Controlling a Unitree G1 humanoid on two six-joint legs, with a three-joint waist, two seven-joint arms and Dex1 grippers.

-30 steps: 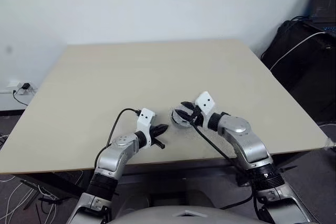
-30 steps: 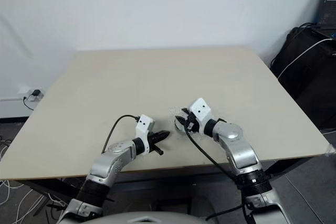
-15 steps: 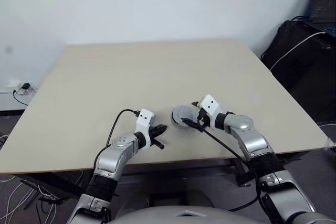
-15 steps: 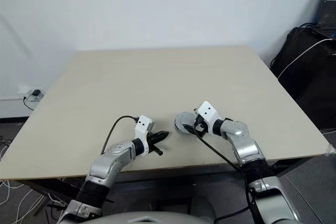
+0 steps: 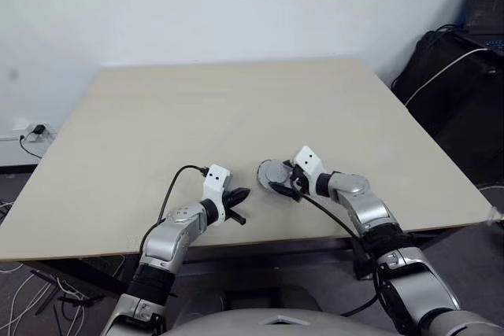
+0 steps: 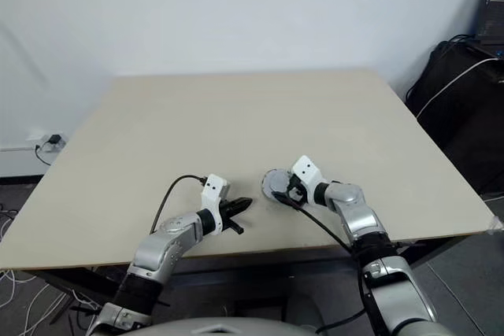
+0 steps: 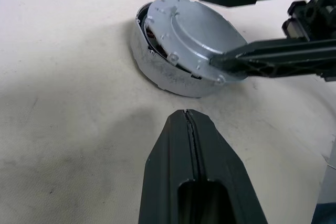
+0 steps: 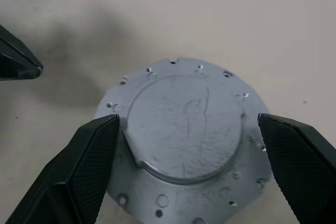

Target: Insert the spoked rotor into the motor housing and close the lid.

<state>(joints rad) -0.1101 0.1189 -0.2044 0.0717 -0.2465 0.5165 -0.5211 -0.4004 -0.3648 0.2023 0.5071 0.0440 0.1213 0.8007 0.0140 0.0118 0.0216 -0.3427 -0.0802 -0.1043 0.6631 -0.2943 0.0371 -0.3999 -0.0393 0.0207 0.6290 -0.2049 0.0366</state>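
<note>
1. You have the lid (image 7: pixel 191 38) on top of the motor housing (image 7: pixel 157 69), smooth grey face up, near the front edge of the table (image 5: pixel 236 108). From the table's centre the pair sits at about 5 o'clock.
2. Look at the left wrist view: the lid is not seated. It sits tilted and shifted, and a gap on one side shows copper-brown windings under its rim.
3. The spoked rotor is hidden if it is inside; you cannot confirm it from here, though a lid on top suggests insertion is likely done.
4. Your right gripper (image 8: pixel 189 129) stands wide, one finger on each side of the lid, near its rim but gripping nothing.
5. Your left gripper (image 7: pixel 189 129) is shut and empty, its tip pointing at the housing from just beside it, at about 9 o'clock of the housing in the head view.
6. What is left, as I judge it: centre the lid, press it level, and check the gap has closed all round.
</note>
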